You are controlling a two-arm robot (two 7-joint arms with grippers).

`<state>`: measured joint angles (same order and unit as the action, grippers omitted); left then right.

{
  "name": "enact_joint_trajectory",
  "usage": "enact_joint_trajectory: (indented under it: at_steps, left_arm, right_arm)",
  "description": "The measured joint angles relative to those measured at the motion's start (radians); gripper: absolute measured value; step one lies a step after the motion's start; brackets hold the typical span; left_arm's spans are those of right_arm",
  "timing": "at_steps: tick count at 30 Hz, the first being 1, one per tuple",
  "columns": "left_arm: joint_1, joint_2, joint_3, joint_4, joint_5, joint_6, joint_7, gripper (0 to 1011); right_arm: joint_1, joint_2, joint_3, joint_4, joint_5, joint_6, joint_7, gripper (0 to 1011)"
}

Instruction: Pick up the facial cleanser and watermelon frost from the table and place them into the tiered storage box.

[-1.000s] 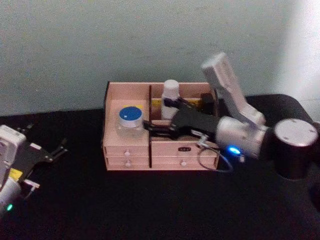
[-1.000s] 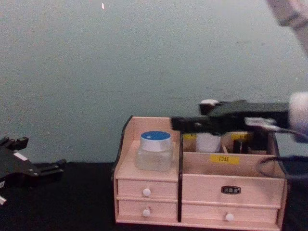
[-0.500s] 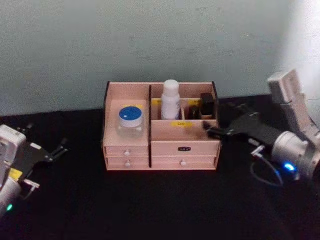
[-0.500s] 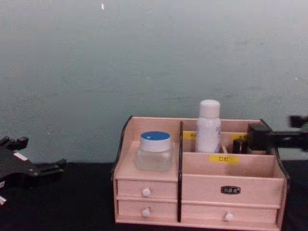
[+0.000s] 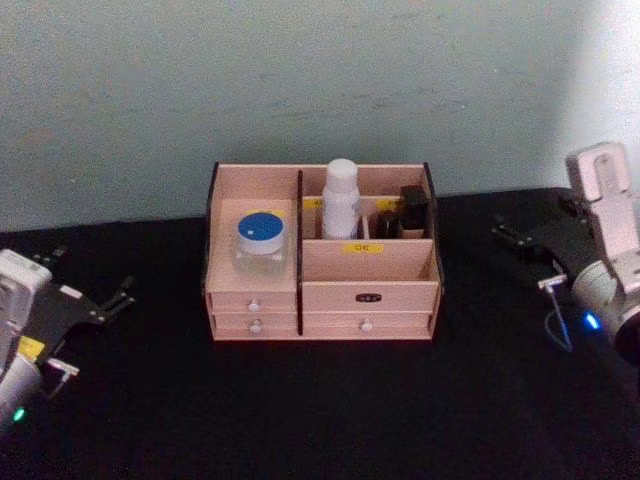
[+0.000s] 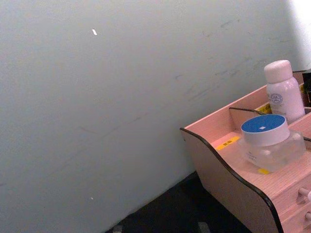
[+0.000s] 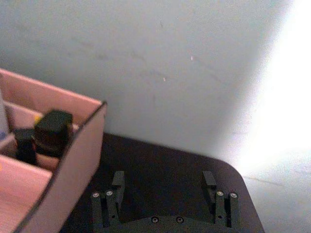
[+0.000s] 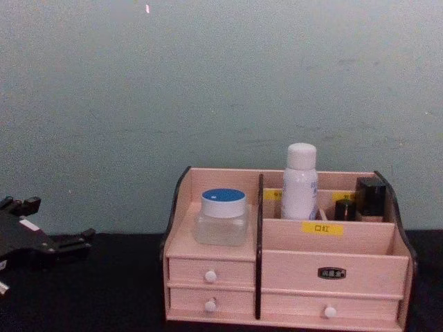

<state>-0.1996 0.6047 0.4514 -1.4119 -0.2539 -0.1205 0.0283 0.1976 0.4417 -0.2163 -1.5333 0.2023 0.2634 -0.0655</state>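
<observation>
The tiered storage box (image 5: 370, 270) stands mid-table against the wall. The facial cleanser (image 5: 340, 198) is upright in its rear middle compartment, also seen from the chest (image 8: 300, 181) and the left wrist (image 6: 284, 91). The watermelon frost (image 5: 262, 240) sits on the box's left step (image 8: 223, 216) (image 6: 270, 141). My right gripper (image 5: 510, 235) hovers to the right of the box, clear of it, open and empty (image 7: 163, 191). My left gripper (image 5: 95, 272) rests far left above the table, open and empty (image 8: 61, 218).
Small black containers (image 5: 400, 215) (image 7: 51, 131) stand in the box's rear right compartment. The box's right side wall (image 7: 82, 150) is close to my right gripper. A pale wall runs right behind the box. Black tabletop (image 5: 320, 400) stretches in front and to both sides.
My right arm has drawn back from over the box to the right side, leaving the facial cleanser standing in the rear compartment. The left arm has stayed still.
</observation>
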Motion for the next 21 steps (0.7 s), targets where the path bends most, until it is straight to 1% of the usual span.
enact_joint_trajectory:
  at_steps: [3,6,9,10,13,21]
  left_arm:
    - [0.000,0.000,0.000,0.000,0.000,0.000,0.000,1001]
    - [0.000,0.000,0.000,0.000,0.000,0.000,0.000,1001]
    - [0.000,0.000,0.000,0.000,0.000,0.000,0.000,1001]
    - [0.000,0.000,0.000,0.000,0.000,0.000,0.000,1001]
    - [0.000,0.000,0.000,0.000,0.000,0.000,0.000,1001]
    - [0.000,0.000,0.000,0.000,0.000,0.000,0.000,1002]
  right_arm:
    - [0.002,-0.017,-0.013,0.028,-0.030,0.004,-0.020,1003]
    - [0.004,-0.027,-0.023,0.047,-0.048,0.008,-0.027,1003]
    - [0.008,-0.041,-0.037,0.073,-0.077,0.008,-0.041,1003]
    - [0.011,-0.048,-0.044,0.089,-0.096,0.005,-0.054,1003]
    - [0.016,-0.056,-0.052,0.112,-0.122,0.001,-0.072,1003]
    - [0.016,-0.054,-0.051,0.107,-0.118,0.001,-0.070,1002]
